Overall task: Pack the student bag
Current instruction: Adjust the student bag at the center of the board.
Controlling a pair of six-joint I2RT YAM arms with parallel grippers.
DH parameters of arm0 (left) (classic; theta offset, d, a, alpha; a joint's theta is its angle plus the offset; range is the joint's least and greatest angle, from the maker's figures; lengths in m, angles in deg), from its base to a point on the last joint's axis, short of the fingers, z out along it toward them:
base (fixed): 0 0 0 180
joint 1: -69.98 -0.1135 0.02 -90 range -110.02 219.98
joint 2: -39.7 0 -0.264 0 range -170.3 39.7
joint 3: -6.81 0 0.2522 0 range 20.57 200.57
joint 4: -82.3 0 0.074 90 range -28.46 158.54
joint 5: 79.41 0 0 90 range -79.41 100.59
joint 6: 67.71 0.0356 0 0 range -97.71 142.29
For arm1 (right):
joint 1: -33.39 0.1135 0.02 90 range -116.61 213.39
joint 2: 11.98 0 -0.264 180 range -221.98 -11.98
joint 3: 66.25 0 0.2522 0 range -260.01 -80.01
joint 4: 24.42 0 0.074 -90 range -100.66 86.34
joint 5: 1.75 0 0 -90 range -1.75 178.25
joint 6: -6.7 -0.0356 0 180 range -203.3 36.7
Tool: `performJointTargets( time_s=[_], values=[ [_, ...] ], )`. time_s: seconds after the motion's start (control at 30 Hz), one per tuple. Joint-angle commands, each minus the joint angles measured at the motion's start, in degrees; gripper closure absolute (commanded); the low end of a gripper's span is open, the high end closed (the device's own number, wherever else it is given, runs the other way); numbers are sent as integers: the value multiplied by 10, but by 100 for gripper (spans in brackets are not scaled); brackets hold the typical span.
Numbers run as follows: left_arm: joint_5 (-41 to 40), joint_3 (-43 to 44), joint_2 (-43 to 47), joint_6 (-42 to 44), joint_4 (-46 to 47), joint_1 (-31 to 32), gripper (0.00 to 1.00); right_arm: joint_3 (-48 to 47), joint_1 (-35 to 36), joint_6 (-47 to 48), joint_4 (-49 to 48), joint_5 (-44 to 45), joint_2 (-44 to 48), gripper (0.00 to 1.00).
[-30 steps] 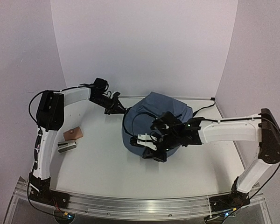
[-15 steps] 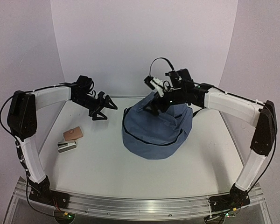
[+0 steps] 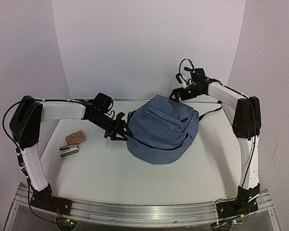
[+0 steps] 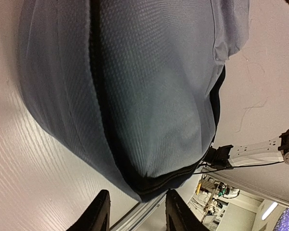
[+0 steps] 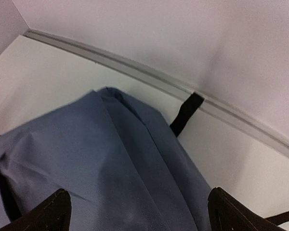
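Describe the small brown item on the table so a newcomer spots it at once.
Find the slate-blue student bag mid-table, then look to the left edge of the white table. Two small things lie together there; the brown pouch is the one farther back, squarish and tan, unlike the longer grey-and-white object beside it.

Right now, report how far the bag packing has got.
Done: nothing I can confirm. The student bag sits bulging, its inside hidden. In hand: nothing. The left gripper is closing at the bag's left edge, and the right gripper is open and raised over its far corner. Left: a small brown pouch and a grey object lie unpacked, left of the bag.
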Motion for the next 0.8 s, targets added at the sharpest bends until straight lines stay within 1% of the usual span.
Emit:
performJointTargets(
  time_s=[0.0, 0.13, 0.2, 0.3, 0.4, 0.47, 0.53, 0.6, 0.63, 0.7, 0.73, 0.77],
  values=[
    [12, 30, -25, -15, 32, 0, 74, -2, -6, -29, 85, -80, -12, 2],
    [15, 67, -49, -2, 9, -9, 88, 79, -19, -36, 95, -118, 26, 2],
    [9, 85, -59, 4, -7, -22, 98, 116, -23, -44, 101, -134, 49, 3],
    [-1, 100, -69, 1, -13, -57, 100, 163, -27, -66, 102, -168, 93, 3],
    [-4, 150, -100, 17, -36, -97, 100, 234, -26, -82, 101, -213, 142, 3],
    [-5, 216, -136, 37, -56, -120, 100, 300, -21, -102, 100, -252, 176, 3],
    [-6, 302, -198, 63, -101, -133, 100, 353, 1, -107, 97, -271, 219, 2],
    [-12, 413, -260, 81, -144, -141, 100, 395, 43, -108, 93, -281, 258, 2],
    [-11, 495, -295, 84, -164, -145, 100, 415, 78, -112, 87, -284, 278, 2],
    [-5, 617, -358, 80, -198, -148, 99, 432, 123, -116, 78, -288, 316, 2],
    [0, 649, -381, 71, -202, -152, 98, 435, 141, -115, 77, -290, 329, 2],
    [7, 663, -387, 57, -194, -158, 92, 433, 151, -113, 77, -291, 335, 2]
  ],
)
